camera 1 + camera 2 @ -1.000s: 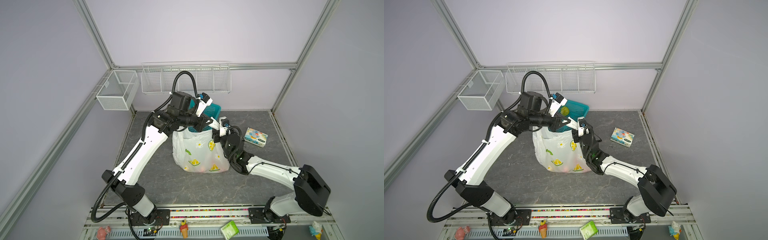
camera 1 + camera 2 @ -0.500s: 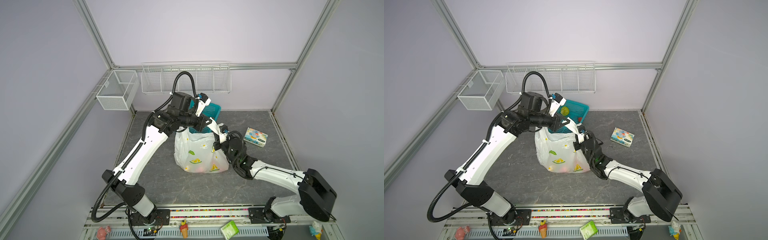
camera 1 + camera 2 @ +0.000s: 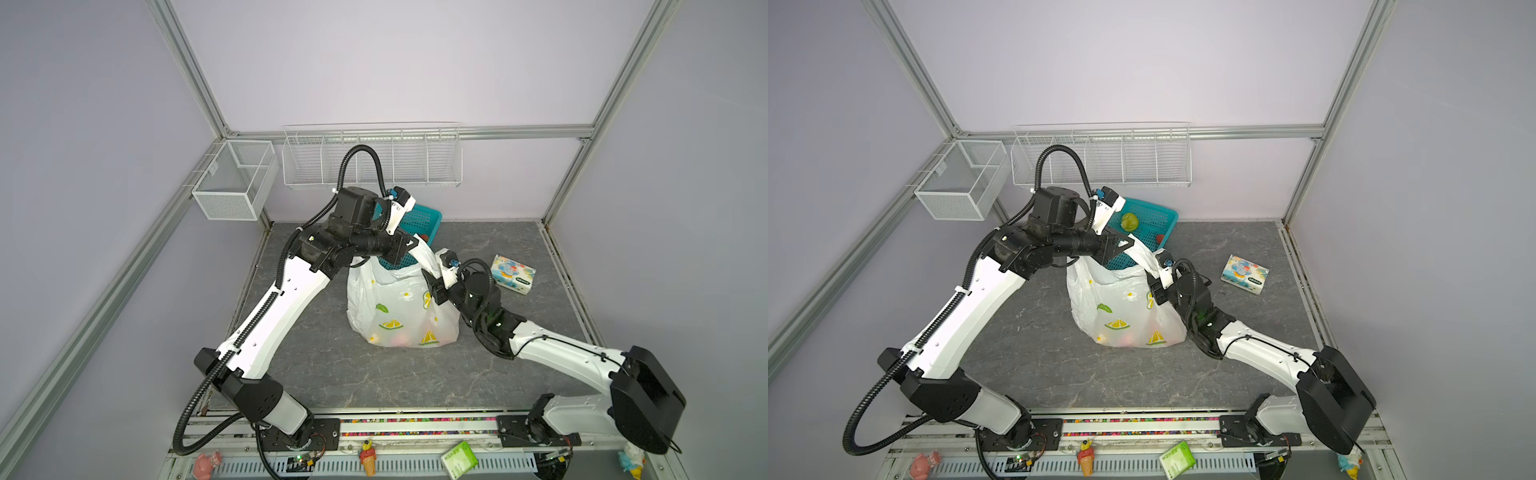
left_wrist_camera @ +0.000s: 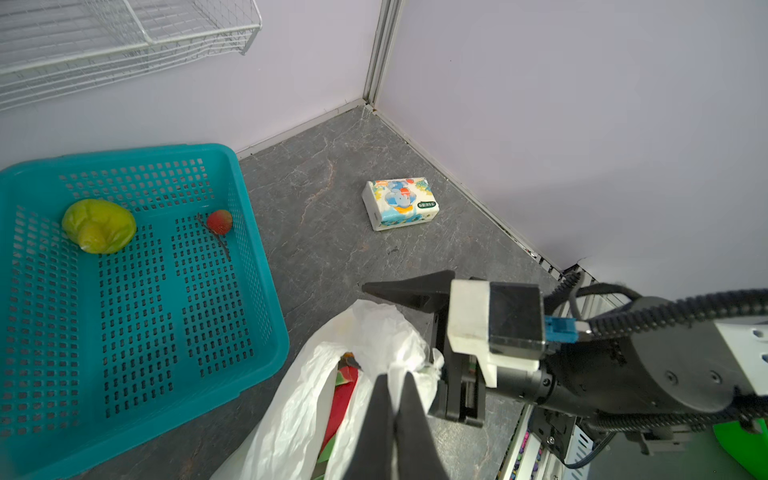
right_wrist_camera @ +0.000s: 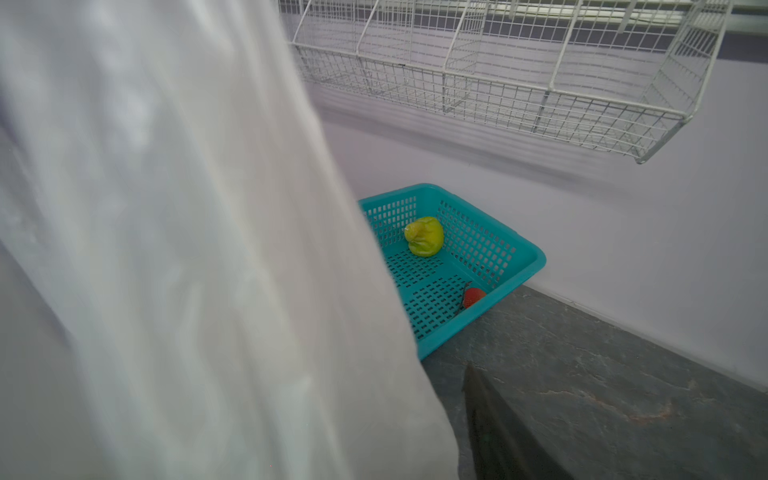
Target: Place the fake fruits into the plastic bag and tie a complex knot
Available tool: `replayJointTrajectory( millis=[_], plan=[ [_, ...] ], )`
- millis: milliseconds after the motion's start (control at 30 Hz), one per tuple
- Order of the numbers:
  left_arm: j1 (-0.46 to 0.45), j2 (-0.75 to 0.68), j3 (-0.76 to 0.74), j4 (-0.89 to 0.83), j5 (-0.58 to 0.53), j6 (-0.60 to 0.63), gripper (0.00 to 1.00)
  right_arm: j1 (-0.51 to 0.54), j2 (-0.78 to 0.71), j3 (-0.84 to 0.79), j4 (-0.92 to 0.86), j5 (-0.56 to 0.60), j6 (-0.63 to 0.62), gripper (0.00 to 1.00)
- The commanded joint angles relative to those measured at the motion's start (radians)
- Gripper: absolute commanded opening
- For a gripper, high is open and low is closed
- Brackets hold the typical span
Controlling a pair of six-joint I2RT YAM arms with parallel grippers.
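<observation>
Loading: my left fingers [image 4: 374,428] pinch the plastic bag [image 4: 286,415] rim, my right fingers [image 4: 409,291] spread alongside; next, probably the strawberry [image 4: 219,221] at frame left.

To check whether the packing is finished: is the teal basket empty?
Not empty. The left wrist view shows a green fruit and a strawberry lying on the floor of the basket.

1. The left white-and-black robot arm [image 3: 291,299] reaches up and across the middle with its wrist level. The fingers of its black parallel gripper [image 4: 395,382] are pressed together.
2. The right white-and-black robot arm [image 3: 557,353] stretches low toward the middle. The jaws of its black parallel gripper [image 3: 434,286] stand wide apart.
</observation>
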Motion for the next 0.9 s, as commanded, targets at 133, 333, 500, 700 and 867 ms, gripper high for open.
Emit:
replayJointTrajectory(
  millis=[133, 333, 500, 700, 867],
  plan=[
    [0.014, -0.017, 0.025, 0.042, 0.043, 0.004, 0.0, -0.08, -0.049, 0.044, -0.173, -0.322, -0.078, 0.89],
    [0.014, -0.001, 0.042, 0.024, 0.059, 0.006, 0.0, -0.118, -0.06, 0.126, -0.215, -0.48, -0.099, 0.97],
    [0.014, 0.006, 0.044, 0.019, 0.073, 0.012, 0.0, -0.121, -0.041, 0.194, -0.222, -0.537, -0.103, 0.98],
    [0.014, 0.015, 0.069, -0.011, 0.07, 0.065, 0.0, -0.198, -0.074, 0.285, -0.444, -0.744, -0.155, 1.0],
    [0.014, 0.047, 0.108, -0.036, 0.098, 0.074, 0.0, -0.203, -0.068, 0.402, -0.69, -0.79, -0.272, 0.99]
  ],
)
